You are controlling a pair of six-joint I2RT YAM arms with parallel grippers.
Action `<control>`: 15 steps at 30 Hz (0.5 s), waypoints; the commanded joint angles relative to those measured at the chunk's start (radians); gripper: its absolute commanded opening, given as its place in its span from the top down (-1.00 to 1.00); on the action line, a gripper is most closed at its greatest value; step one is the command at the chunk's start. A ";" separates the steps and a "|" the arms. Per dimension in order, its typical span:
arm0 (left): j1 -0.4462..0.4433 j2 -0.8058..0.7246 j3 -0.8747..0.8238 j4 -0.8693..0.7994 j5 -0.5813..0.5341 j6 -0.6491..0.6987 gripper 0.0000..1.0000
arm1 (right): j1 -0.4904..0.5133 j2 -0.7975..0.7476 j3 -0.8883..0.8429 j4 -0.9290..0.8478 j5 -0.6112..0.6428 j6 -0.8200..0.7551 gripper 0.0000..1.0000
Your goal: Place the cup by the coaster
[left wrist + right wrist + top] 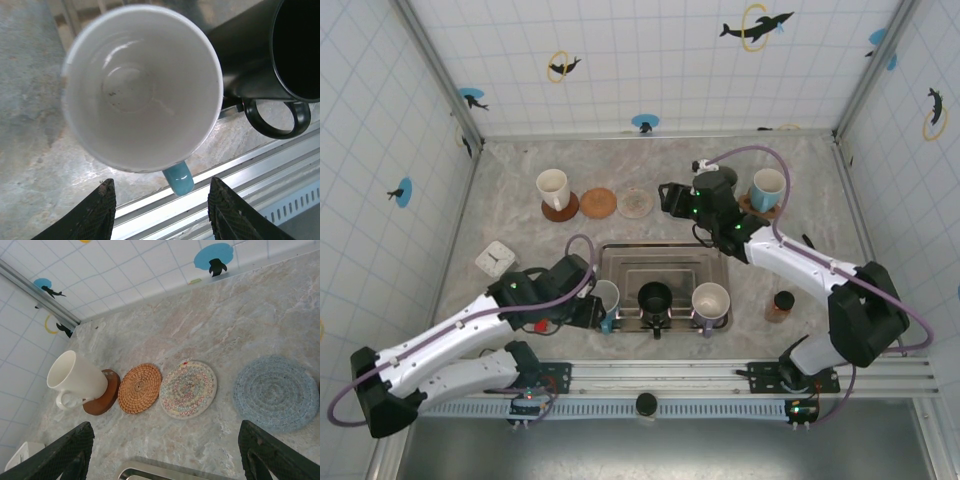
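Left wrist view: an empty white cup (142, 85) with a blue handle stands upright on the metal tray, just beside a black cup (295, 50). The left end effector (162, 182) has its fingers apart, flanking the handle without contact. Right wrist view: the right end effector (166, 427) is spread wide and holds nothing, with the blue coaster (276, 392) ahead of it. A cream cup (75, 377) sits on a brown coaster (102, 395).
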 commanded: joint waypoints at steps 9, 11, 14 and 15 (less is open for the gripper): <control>-0.119 0.112 -0.054 0.084 -0.014 -0.102 -0.06 | -0.012 0.020 0.039 0.018 -0.015 0.007 -0.54; -0.121 0.119 -0.061 0.098 -0.018 -0.110 -0.06 | -0.013 0.021 0.040 0.018 -0.017 0.007 -0.54; -0.121 0.134 -0.070 0.109 -0.043 -0.128 -0.04 | -0.015 0.024 0.040 0.019 -0.018 0.009 -0.54; -0.122 0.141 -0.073 0.117 -0.052 -0.133 -0.04 | -0.016 0.025 0.040 0.020 -0.020 0.009 -0.54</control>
